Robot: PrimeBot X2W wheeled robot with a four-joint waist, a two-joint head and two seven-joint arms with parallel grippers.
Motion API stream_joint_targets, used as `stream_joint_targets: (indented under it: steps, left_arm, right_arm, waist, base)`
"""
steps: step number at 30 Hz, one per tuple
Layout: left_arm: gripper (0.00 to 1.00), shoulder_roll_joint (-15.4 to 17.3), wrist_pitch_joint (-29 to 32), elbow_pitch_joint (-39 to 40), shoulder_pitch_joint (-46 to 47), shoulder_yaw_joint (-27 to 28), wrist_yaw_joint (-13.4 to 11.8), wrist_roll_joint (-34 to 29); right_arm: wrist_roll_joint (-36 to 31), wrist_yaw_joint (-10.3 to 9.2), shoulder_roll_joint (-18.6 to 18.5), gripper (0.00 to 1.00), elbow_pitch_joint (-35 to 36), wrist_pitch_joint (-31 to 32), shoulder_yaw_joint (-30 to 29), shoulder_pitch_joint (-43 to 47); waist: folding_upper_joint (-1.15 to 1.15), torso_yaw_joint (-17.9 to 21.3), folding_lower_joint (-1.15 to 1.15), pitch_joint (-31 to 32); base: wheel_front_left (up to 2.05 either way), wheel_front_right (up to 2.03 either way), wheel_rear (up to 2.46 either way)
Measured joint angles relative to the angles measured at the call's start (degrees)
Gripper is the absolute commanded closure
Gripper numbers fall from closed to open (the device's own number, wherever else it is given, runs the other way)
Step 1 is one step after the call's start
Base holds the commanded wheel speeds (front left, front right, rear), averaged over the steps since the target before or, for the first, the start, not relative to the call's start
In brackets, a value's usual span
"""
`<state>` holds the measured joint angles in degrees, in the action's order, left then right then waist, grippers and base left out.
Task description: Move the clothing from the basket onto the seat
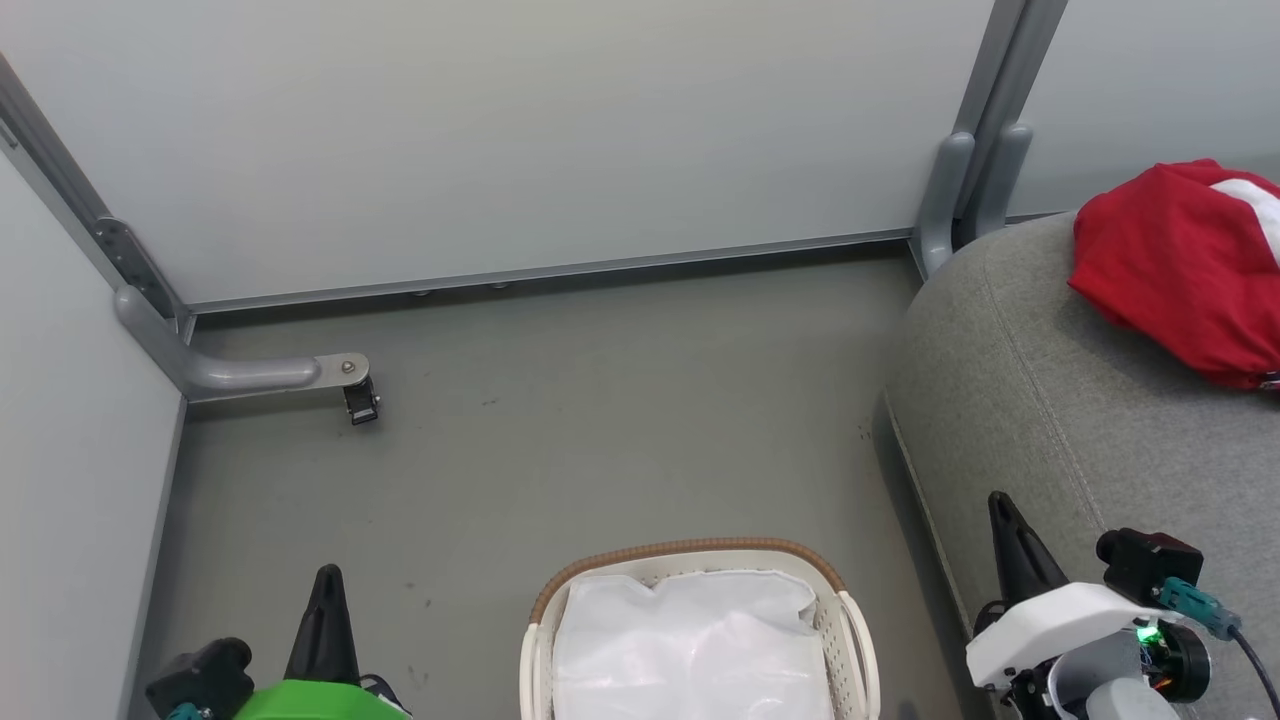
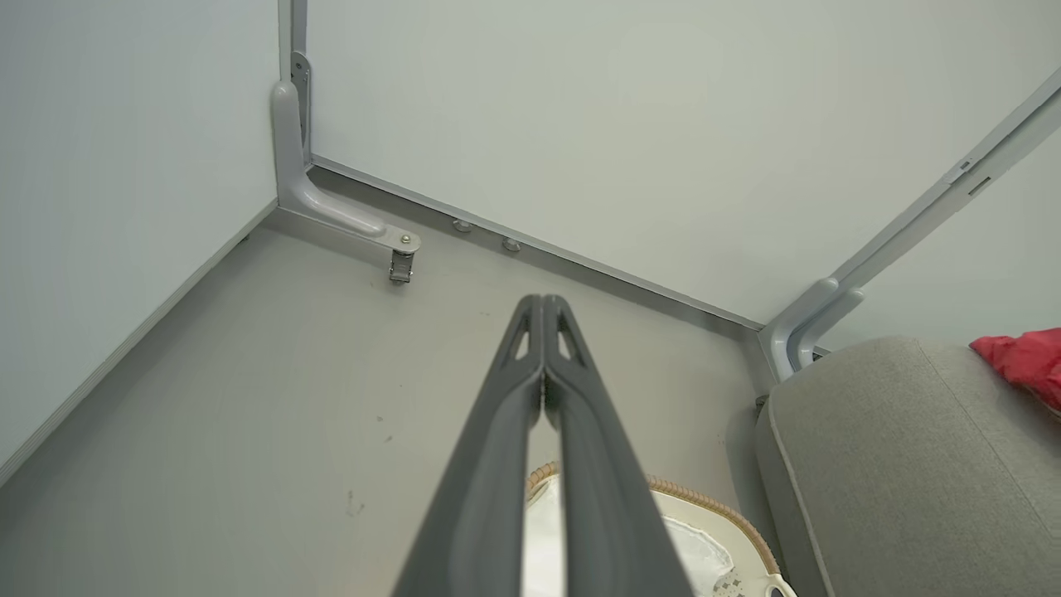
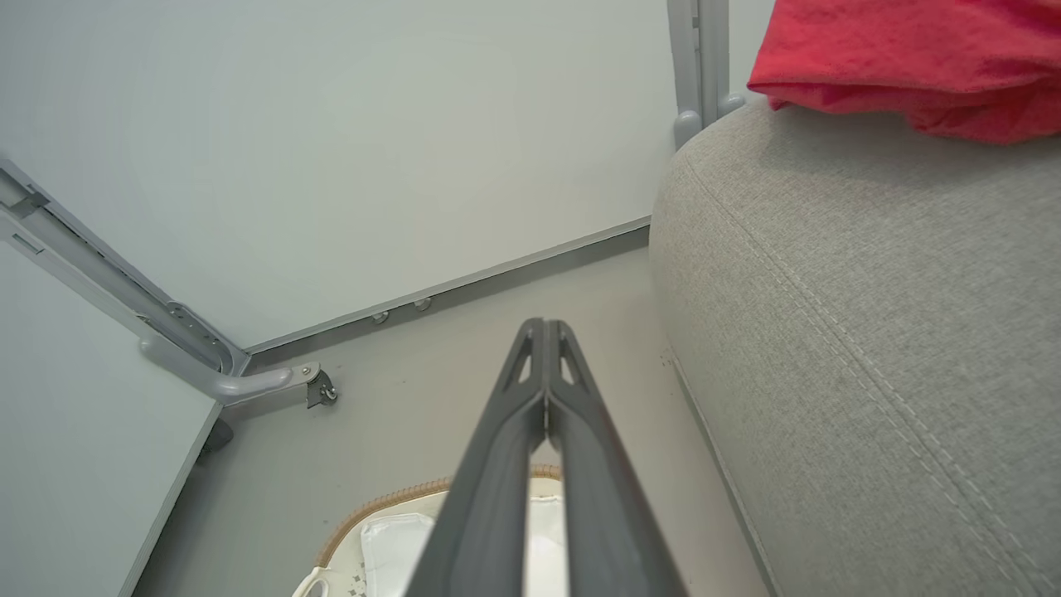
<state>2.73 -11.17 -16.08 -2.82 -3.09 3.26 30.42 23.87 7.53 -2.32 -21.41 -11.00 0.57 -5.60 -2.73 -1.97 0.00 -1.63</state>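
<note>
If judged by the liner alone, step: last of the transfer, seemingly done; nothing red in the visible part of the basket, just the white liner, crumpled and pale.
Caveat: basket's near half cut off by the head view's bottom edge, so no certainty about a garment tucked there.
Clothing: 1 red heap on the seat, close to its far edge, back from the rounded far-left corner; white patch on top; cut by the frame's right edge, so impossible to tell whether 1 garment or 2.
Left gripper: closed tight along its length, nothing in it; hanging over the floor just left of the basket.
Right gripper: likewise closed and empty; poised near the seat's left edge, to the right of the basket.
Clothing relative to grippers: well apart from both; up and to the right of the right gripper, across bare grey upholstery; farther again from the left one, with the basket in between.
Next move, as a judgement: a look down into the hidden near half of the basket; if red there, jaws parted first, then a reach down onto the cloth without pinching the liner; if none, nothing more than arms held clear.
Risk: liner lifted along with a garment.
</note>
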Motion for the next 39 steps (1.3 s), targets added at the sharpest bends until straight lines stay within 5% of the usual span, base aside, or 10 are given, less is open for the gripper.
stream_joint_targets:
  steps: [39]
  left_arm:
    - [1.00, -0.01, 8.55, 3.24, 4.74, 4.82, -0.84, 30.14]
  right_arm:
    - [33.30, 0.00, -0.23, 1.00, 2.14, 8.48, -3.41, -1.83]
  waist:
    - [-0.01, 0.73, 0.00, -0.33]
  base:
    - [0.00, 0.00, 0.00]
